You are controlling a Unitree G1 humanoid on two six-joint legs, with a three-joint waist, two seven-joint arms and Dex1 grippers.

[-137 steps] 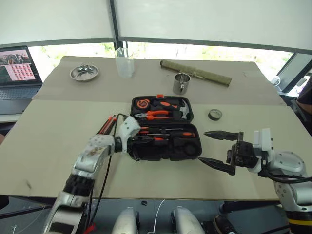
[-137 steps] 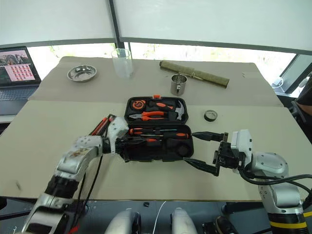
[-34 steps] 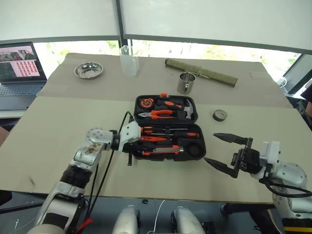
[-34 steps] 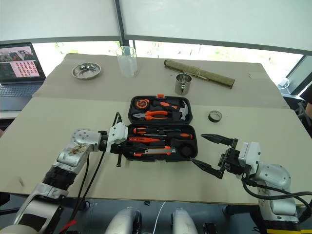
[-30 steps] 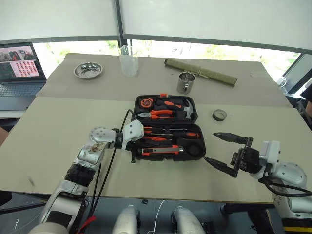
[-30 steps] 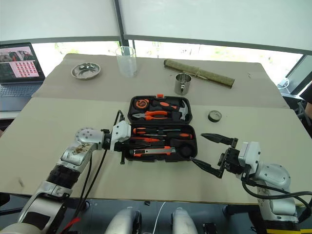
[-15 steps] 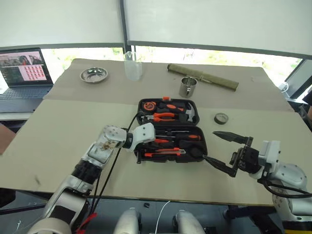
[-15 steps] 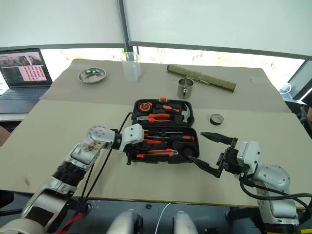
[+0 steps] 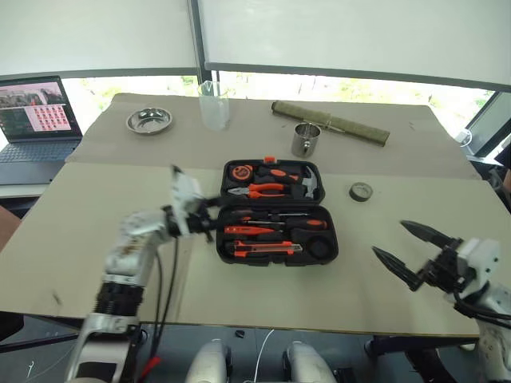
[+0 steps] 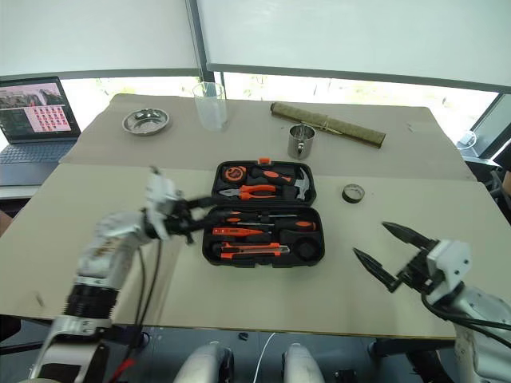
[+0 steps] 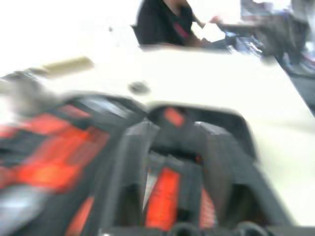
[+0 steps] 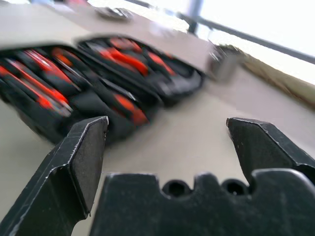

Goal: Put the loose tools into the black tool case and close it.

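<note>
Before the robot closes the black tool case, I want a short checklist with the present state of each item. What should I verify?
1. Black plastic hinged tool case lies open and flat: ok.
2. Orange-and-black screwdrivers and utility knife sit in the near half: ok.
3. All tools fully seated in their slots: cannot tell.
4. Left pincer holds nothing at the case's left edge: ok.
5. Right pincer open, apart from the case: ok.
6. Grey tape roll away from the lid's path: ok.

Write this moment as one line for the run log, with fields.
case: black tool case open on table | tools: in slots | left gripper: at case's left edge, empty | right gripper: open, empty, right of case | lid: not closed
</note>
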